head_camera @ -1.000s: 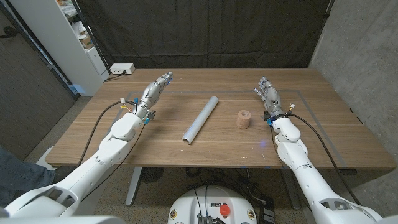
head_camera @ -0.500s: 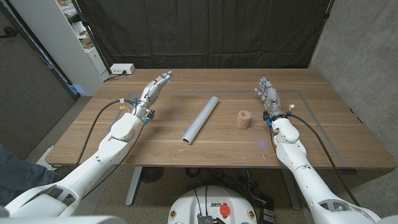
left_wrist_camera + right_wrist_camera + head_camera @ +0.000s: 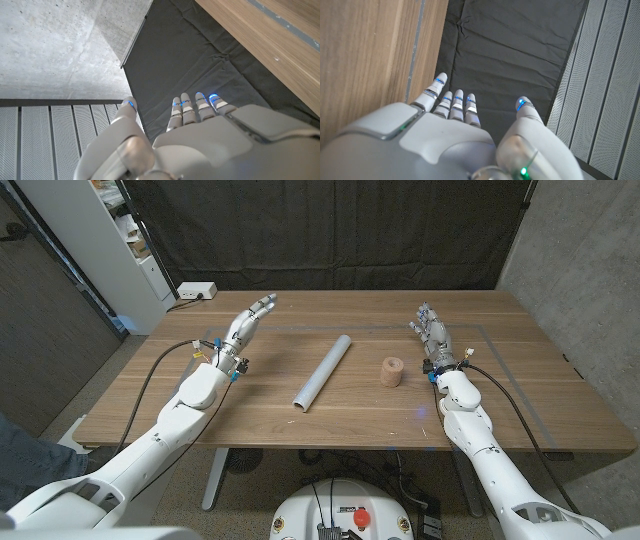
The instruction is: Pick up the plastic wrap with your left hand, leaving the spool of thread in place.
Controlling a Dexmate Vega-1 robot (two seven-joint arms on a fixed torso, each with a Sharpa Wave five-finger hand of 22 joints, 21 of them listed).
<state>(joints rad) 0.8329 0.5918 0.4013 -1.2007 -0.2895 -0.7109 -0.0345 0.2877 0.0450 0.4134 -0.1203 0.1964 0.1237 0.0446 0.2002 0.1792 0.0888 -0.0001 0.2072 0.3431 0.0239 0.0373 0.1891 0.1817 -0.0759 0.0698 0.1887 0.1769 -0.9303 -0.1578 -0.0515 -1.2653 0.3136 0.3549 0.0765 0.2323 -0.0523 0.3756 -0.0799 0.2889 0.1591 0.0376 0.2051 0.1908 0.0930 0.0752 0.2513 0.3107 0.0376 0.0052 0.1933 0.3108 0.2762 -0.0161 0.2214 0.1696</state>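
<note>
A grey roll of plastic wrap (image 3: 323, 372) lies slantwise on the middle of the wooden table (image 3: 250, 412). To its right stands a small tan spool of thread (image 3: 391, 371). My left hand (image 3: 246, 328) is over the table's left part, well left of the roll, fingers straight and apart, holding nothing. In the left wrist view the left hand (image 3: 200, 135) shows extended fingers against a dark curtain. My right hand (image 3: 432, 336) is to the right of the spool, fingers spread, empty. The right hand (image 3: 455, 135) also shows extended fingers in the right wrist view.
A white power strip (image 3: 196, 291) lies at the table's far left corner. A white shelf unit (image 3: 130, 240) stands beyond the left edge. A black curtain (image 3: 330, 230) hangs behind the table.
My left hand has shifted slightly and turned a little. The roll, the spool and my right hand have not moved.
</note>
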